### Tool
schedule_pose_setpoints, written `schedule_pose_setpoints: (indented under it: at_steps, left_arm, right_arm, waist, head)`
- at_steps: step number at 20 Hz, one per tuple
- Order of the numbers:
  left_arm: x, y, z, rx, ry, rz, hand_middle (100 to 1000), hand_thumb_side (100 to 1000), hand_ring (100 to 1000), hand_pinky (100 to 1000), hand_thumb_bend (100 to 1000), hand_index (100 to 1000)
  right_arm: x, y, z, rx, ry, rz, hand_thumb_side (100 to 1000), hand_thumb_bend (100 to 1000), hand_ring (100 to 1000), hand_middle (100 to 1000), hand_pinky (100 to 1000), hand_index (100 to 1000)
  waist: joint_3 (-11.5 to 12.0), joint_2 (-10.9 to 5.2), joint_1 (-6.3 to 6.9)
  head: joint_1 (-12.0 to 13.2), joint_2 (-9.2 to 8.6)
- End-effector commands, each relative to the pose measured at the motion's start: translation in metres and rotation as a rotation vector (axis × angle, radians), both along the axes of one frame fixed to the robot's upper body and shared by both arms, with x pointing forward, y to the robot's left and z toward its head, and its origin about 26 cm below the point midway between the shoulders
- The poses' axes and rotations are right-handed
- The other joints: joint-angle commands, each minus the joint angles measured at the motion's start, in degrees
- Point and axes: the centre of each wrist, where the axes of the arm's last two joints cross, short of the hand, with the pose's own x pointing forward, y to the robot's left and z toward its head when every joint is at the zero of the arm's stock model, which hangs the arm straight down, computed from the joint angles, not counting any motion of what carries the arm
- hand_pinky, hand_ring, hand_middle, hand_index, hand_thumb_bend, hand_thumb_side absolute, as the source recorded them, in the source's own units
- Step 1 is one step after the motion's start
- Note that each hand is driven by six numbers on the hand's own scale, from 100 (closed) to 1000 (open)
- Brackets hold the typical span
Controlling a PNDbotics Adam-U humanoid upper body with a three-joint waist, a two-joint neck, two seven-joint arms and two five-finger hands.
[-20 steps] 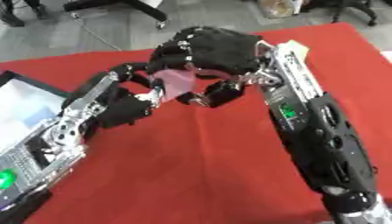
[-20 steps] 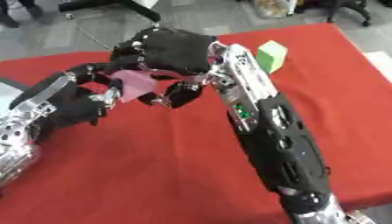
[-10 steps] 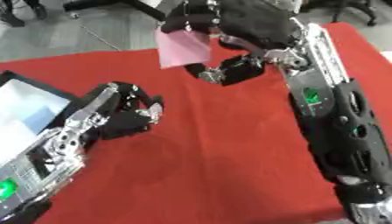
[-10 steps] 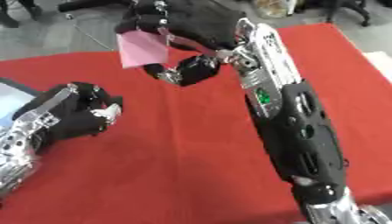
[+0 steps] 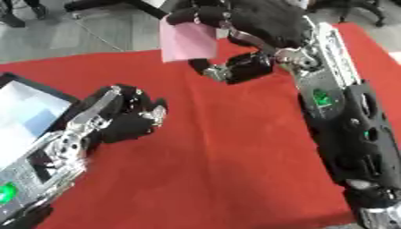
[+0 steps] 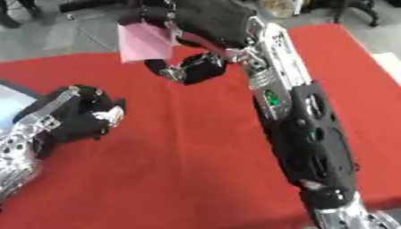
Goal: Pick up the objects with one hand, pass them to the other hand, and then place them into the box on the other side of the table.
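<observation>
Pink card: a flat pink rectangular piece (image 5: 188, 41), held up above the far edge of the red tablecloth (image 5: 227, 170), clear of its surface.
Right hand: right hand (image 5: 250, 27) reaches over the cloth's far edge; its fingers are curled round the card's upper edge, so the card hangs below and to the left of the palm, with the thumb (image 5: 239, 69) bent just under the card's lower right corner.
Card orientation: broad face turned toward the camera, long axis close to level, slightly tilted; the lower edge hangs free.
Left hand: left hand (image 5: 129, 117) sits low over the cloth's left part, well apart from the card, fingers curled inward with nothing in them.
Box: white-floored box with a dark rim (image 5: 31, 85) at the cloth's left edge, just beside the left forearm.
</observation>
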Motion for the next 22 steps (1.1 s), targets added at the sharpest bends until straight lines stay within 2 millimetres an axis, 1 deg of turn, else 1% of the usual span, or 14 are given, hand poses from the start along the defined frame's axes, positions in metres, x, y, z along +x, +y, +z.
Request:
schedule_pose_setpoints:
  at_steps: [1,2,3,4,5,6,8,9,10,11,12,15,19,22]
  left_arm:
    - [0.001,0.004,0.007,-0.016,-0.003,0.007,317,358,441,353,100,490]
    - [0.002,0.004,0.007,-0.033,0.004,-0.01,334,382,454,360,100,505]
    - [0.002,0.005,0.008,-0.05,0.01,-0.027,396,466,495,385,100,556]
    - [0.002,0.005,0.008,-0.068,0.016,-0.048,419,500,513,395,142,577]
    - [0.002,0.005,0.009,-0.087,0.022,-0.068,471,601,554,416,280,628]
    - [0.002,0.006,0.009,-0.105,0.027,-0.088,490,626,569,422,318,645]
    - [0.003,0.007,0.009,-0.136,0.035,-0.117,550,705,615,441,442,694]
    - [0.003,0.007,0.009,-0.149,0.037,-0.125,612,735,658,460,508,741]
    - [0.003,0.007,0.01,-0.16,0.037,-0.128,644,743,679,469,529,763]
    - [0.003,0.008,0.01,-0.172,0.036,-0.127,712,753,724,489,572,811]
    - [0.004,0.008,0.011,-0.185,0.032,-0.123,729,756,736,496,582,823]
    - [0.005,0.008,0.015,-0.225,0.005,-0.099,859,792,834,547,726,917]
    - [0.006,0.009,0.018,-0.265,-0.043,-0.051,911,835,870,567,880,951]
    - [0.007,0.009,0.02,-0.27,-0.098,0.002,928,839,888,578,902,962]
  right_arm:
    - [-0.002,-0.002,0.009,0.001,-0.042,0.001,191,201,655,391,712,679]
    - [-0.002,-0.002,0.008,-0.003,-0.045,0.004,182,202,651,385,709,676]
    - [-0.001,0.0,0.008,-0.01,-0.047,0.009,158,194,644,379,706,672]
    - [-0.001,0.002,0.007,-0.02,-0.049,0.016,140,185,642,378,705,671]
    - [0.0,0.003,0.006,-0.033,-0.049,0.021,114,172,640,377,702,670]
    - [0.001,0.005,0.005,-0.046,-0.048,0.026,110,168,640,376,702,670]
    - [0.003,0.007,0.002,-0.065,-0.045,0.03,102,164,638,374,702,669]
    - [0.005,0.007,0.001,-0.074,-0.043,0.032,100,164,638,374,701,669]
    - [0.006,0.008,-0.001,-0.081,-0.042,0.033,100,163,639,374,701,668]
    - [0.007,0.009,-0.002,-0.087,-0.04,0.035,100,160,639,357,701,667]
    - [0.007,0.009,-0.003,-0.092,-0.039,0.037,100,158,639,346,701,667]
    - [0.009,0.012,-0.005,-0.108,-0.037,0.043,100,147,639,354,702,668]
    - [0.01,0.014,-0.007,-0.119,-0.037,0.046,100,148,638,355,701,668]
    - [0.01,0.014,-0.007,-0.121,-0.04,0.047,100,152,637,355,701,667]
  waist:
    - [0.0,-0.15,0.1]
    - [0.0,-0.16,0.11]
    - [0.0,-0.16,0.12]
    - [0.1,-0.17,0.14]
    - [0.1,-0.17,0.15]
    - [0.1,-0.17,0.16]
    - [0.1,-0.16,0.17]
    - [0.2,-0.16,0.16]
    - [0.2,-0.16,0.15]
    - [0.2,-0.15,0.14]
    - [0.2,-0.14,0.13]
    - [0.2,-0.1,0.11]
    - [0.3,-0.09,0.15]
    - [0.2,-0.09,0.2]
  head:
    - [0.0,-0.12]
    - [0.0,-0.12]
    - [0.0,-0.12]
    - [-0.1,-0.12]
    - [-0.2,-0.12]
    - [-0.2,-0.12]
    - [-0.3,-0.12]
    - [-0.3,-0.12]
    - [-0.4,-0.12]
    - [-0.4,-0.12]
    - [-0.4,-0.12]
    - [-0.5,-0.12]
    - [-0.6,-0.12]
    - [-0.6,-0.12]
